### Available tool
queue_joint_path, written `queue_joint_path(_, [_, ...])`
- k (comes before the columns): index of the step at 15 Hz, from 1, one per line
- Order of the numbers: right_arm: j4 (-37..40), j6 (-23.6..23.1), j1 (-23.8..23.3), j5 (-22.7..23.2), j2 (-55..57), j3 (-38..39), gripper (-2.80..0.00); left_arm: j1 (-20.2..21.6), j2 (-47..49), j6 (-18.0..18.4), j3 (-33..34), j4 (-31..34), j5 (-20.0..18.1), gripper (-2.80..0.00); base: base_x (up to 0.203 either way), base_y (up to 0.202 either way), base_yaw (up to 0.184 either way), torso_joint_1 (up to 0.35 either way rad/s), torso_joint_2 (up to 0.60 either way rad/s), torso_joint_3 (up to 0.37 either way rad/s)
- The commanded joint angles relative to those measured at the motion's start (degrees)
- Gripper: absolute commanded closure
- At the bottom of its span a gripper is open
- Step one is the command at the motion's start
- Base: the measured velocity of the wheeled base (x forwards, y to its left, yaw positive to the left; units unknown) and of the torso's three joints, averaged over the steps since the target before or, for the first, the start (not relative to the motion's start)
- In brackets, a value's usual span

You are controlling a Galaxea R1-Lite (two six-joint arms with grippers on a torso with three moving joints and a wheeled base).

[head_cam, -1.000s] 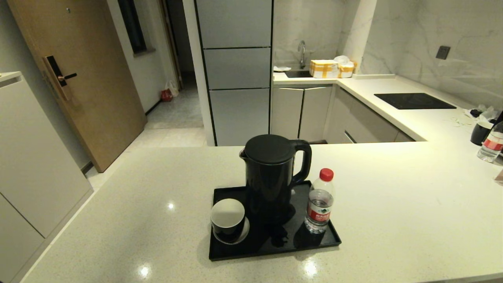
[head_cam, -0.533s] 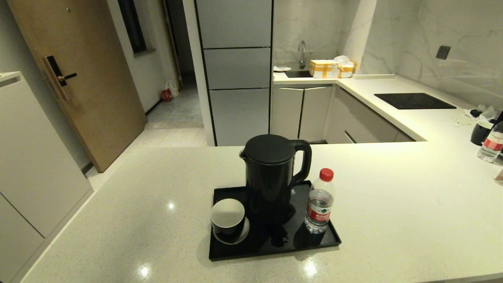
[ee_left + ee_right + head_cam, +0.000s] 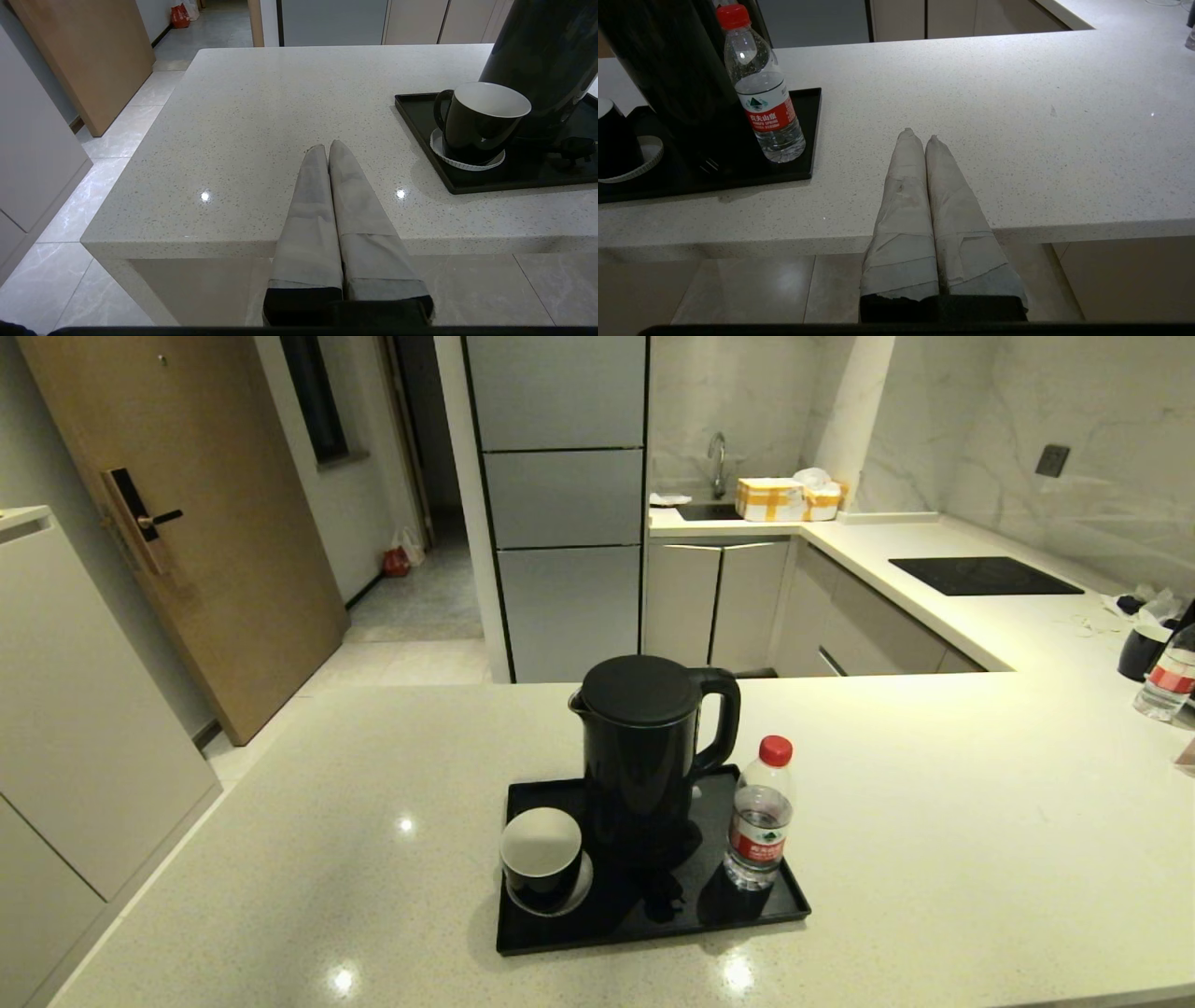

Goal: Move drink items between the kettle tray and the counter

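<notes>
A black cup (image 3: 540,859), white inside, stands on a white saucer (image 3: 583,887) at the front left of the glossy black tray (image 3: 653,926). In the left wrist view the cup (image 3: 476,121) shows a handle. A clear water bottle (image 3: 761,821) with red cap and label stands upright at the tray's front right, next to the black kettle (image 3: 644,756). Neither gripper shows in the head view. My left gripper (image 3: 328,145) is shut and empty over the counter's near edge, left of the tray (image 3: 420,135). My right gripper (image 3: 920,136) is shut and empty, right of the bottle (image 3: 763,102).
The speckled counter (image 3: 934,821) stretches right to a second bottle (image 3: 1165,683) and a dark cup (image 3: 1141,651) at the far right edge. A black cooktop (image 3: 985,575) lies at the back right. The counter's front edge runs under both grippers, with floor below.
</notes>
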Motion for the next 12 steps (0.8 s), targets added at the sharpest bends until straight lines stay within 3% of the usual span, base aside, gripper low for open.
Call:
queue_joint_path(1, [0.1,0.0,0.0,0.0,0.1,0.1,0.00,0.0,0.1,0.0,0.0,0.0,0.0,0.00,0.000,0.000,0.000,0.000,0.00,0.000])
queue_joint_path(12, [0.1,-0.1,0.0,0.0,0.1,0.1,0.00,0.0,0.1,0.0,0.0,0.0,0.0,0.00,0.000,0.000,0.000,0.000,0.00,0.000])
